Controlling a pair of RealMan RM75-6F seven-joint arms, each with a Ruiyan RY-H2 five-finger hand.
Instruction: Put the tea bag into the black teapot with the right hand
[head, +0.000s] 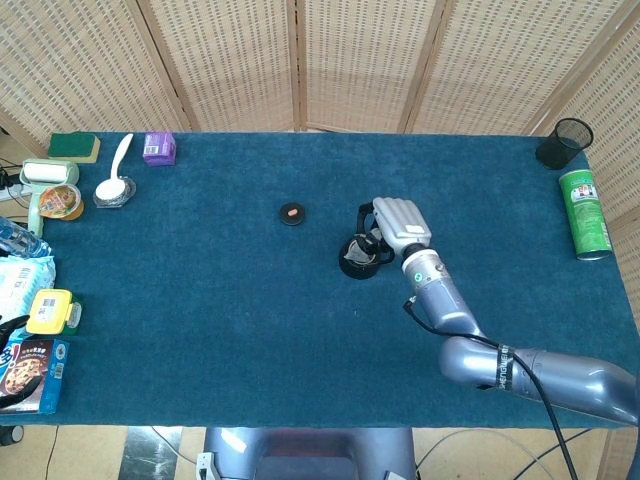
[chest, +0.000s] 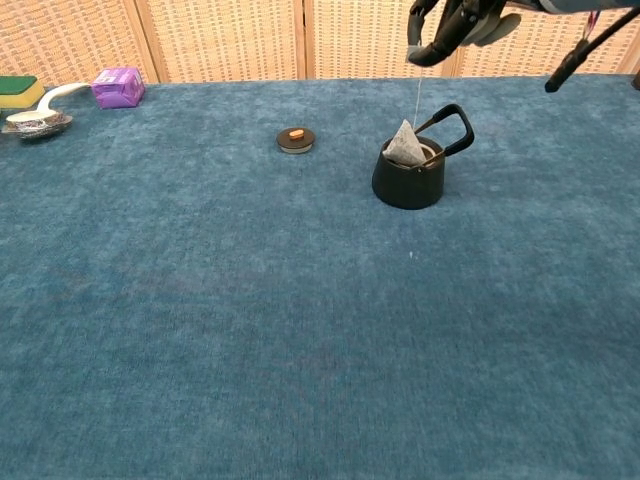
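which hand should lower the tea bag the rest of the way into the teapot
The right hand. It hangs directly above the black teapot and holds the string, with the tea bag dangling at the pot's opening. The left hand is far off to the left.

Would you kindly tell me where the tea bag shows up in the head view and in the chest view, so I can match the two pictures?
Head view: the tea bag is not clearly visible; the right hand is beside the black teapot just right of centre.
Chest view: the tea bag sits at the teapot's mouth, upper middle right, hanging by its string from the hand.
Shared landmark: the small round lid left of the teapot.
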